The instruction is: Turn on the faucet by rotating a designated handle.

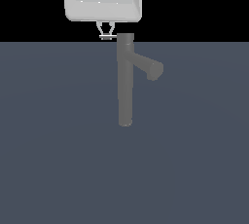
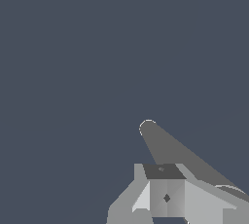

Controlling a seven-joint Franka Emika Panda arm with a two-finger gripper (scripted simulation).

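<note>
faucet (image 1: 125, 84) stands upright on the dark grey floor (image 1: 58, 159), its thick spout angling down toward the exterior view's right. we see the handle (image 1: 108, 37) as a thin pale rod at the column's top, on the exterior view's left. our gripper (image 1: 106, 29) hangs at that rod; we cannot tell whether its fingers are parted or closed.

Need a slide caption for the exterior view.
Tool hovering beside the top of the faucet, at its thin handle.
</note>
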